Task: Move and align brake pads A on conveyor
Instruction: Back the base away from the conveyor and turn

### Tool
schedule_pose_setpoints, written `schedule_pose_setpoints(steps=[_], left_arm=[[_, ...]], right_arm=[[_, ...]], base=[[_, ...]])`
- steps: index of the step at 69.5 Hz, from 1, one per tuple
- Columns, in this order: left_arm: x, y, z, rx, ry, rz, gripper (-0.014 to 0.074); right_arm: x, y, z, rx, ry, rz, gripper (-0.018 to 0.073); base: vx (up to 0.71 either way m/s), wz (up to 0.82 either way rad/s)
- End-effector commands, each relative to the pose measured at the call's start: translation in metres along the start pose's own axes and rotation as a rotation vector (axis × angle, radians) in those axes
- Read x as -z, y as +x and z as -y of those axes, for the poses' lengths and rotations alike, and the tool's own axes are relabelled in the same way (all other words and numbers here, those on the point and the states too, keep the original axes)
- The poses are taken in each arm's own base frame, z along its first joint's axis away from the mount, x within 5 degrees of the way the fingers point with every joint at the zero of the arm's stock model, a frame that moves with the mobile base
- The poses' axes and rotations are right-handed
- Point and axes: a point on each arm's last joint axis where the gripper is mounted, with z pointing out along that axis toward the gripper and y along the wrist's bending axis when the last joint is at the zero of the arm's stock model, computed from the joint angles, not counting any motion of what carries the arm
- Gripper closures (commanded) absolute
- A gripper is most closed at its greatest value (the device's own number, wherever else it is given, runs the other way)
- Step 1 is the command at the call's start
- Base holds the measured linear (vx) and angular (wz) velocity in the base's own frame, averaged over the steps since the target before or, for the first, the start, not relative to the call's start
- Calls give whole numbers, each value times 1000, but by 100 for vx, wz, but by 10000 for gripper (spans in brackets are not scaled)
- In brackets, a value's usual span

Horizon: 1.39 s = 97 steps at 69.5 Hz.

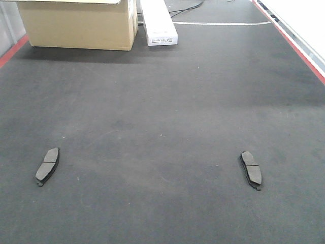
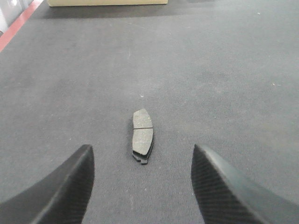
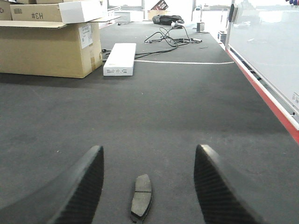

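Observation:
Two brake pads A lie flat on the charcoal conveyor (image 1: pixel 162 112): one at the near left (image 1: pixel 47 165), one at the near right (image 1: pixel 251 169). Each is dark grey with a groove across its middle. In the left wrist view the left pad (image 2: pixel 142 136) lies a little ahead of my open left gripper (image 2: pixel 142 156), whose fingers (image 2: pixel 70 186) stand wide apart. The right wrist view shows the right pad (image 3: pixel 141 197) lying between the spread fingers (image 3: pixel 219 186) of my open right gripper (image 3: pixel 147 156), below them. Neither gripper shows in the front view.
A large cardboard box (image 1: pixel 78 23) stands at the far left of the belt, with a long white box (image 1: pixel 158 23) beside it. Red edge strips (image 1: pixel 297 48) run along both sides. Cables (image 3: pixel 173 35) lie on the far part of the belt.

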Motion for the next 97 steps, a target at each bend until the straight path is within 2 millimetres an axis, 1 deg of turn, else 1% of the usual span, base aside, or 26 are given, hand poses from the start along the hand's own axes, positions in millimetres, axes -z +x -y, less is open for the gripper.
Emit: schedule_pose_setpoints(steps=[1, 34, 71, 97], left_arm=[[2, -15, -1, 19, -8, 99, 147], [2, -15, -1, 20, -8, 94, 147], [2, -15, -1, 20, -8, 94, 147], [2, -15, -1, 20, -8, 94, 147]], right_arm=[[1, -14, 0, 14, -3, 82, 144], [1, -14, 0, 14, -3, 81, 144], [1, -14, 0, 14, -3, 81, 144], [1, -14, 0, 14, -4, 83, 144]], base=[[-4, 4], [-21, 1], [-40, 7], [-41, -10]])
